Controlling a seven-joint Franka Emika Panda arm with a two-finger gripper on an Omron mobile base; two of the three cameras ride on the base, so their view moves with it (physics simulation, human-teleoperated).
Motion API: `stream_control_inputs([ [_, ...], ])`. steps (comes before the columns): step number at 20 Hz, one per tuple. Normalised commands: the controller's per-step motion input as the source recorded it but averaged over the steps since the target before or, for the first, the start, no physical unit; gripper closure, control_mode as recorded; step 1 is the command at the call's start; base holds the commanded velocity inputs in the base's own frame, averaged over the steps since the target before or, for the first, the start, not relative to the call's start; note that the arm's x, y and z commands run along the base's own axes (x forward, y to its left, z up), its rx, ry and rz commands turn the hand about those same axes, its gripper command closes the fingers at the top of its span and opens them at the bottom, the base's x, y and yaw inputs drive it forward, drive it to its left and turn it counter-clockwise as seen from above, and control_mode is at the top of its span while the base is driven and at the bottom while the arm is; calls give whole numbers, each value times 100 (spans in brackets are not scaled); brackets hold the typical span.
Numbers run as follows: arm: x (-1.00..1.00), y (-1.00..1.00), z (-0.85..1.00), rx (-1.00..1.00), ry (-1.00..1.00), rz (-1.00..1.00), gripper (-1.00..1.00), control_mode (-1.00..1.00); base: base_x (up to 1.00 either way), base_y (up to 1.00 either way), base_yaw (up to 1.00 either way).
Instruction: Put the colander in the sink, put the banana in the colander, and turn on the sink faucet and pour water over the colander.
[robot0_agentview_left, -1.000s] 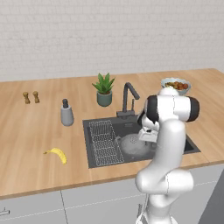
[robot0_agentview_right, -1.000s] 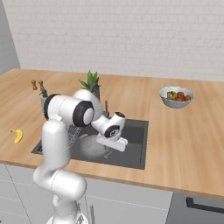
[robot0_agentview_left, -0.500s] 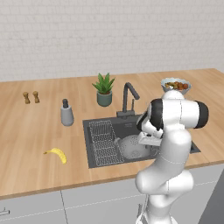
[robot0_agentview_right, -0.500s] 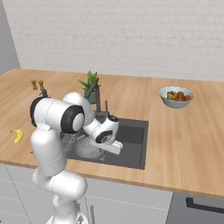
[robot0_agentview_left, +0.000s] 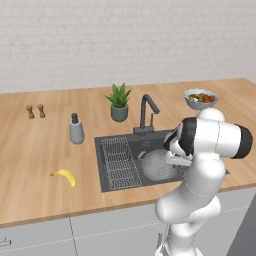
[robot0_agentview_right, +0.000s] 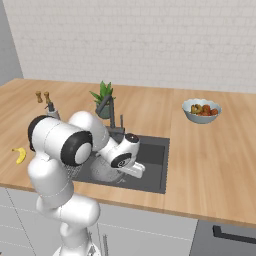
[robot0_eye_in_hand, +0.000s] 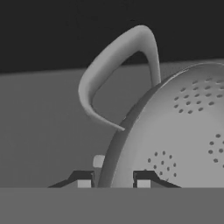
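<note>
The grey perforated colander (robot0_agentview_left: 159, 166) sits low in the dark sink (robot0_agentview_left: 137, 145), right of centre, under the faucet (robot0_agentview_left: 146, 112). In the hand view my gripper (robot0_eye_in_hand: 110, 181) is open around the colander (robot0_eye_in_hand: 183, 131) rim just below its looped handle. From the right base view the colander (robot0_agentview_right: 102, 170) shows behind my wrist, inside the sink (robot0_agentview_right: 155, 160). The yellow banana (robot0_agentview_left: 65, 176) lies on the wooden counter left of the sink, far from the gripper; it also shows as the banana (robot0_agentview_right: 20, 154) at the left edge. No water runs from the faucet (robot0_agentview_right: 111, 112).
A flat wire rack (robot0_agentview_left: 120, 162) fills the sink's left part. A soap dispenser (robot0_agentview_left: 76, 130), a potted plant (robot0_agentview_left: 119, 102) and two small shakers (robot0_agentview_left: 35, 111) stand behind and left of the sink. A fruit bowl (robot0_agentview_left: 200, 98) stands at the back right.
My arm's upper links have swung outward and lower, and the hand has sunk a little deeper into the sink with the fingers open around the colander rim. The banana has not moved.
</note>
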Motion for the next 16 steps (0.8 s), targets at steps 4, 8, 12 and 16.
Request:
stream_control_inputs([
  [4,-9,-14,-8,2,-3,20,100,-100,0,0,0],
  [8,0,-1,-22,9,0,24,100,-100,0,0,0],
  [12,0,-1,-30,9,0,26,100,-100,0,0,0],
  [16,-1,-8,-34,7,0,25,100,-100,0,0,0],
])
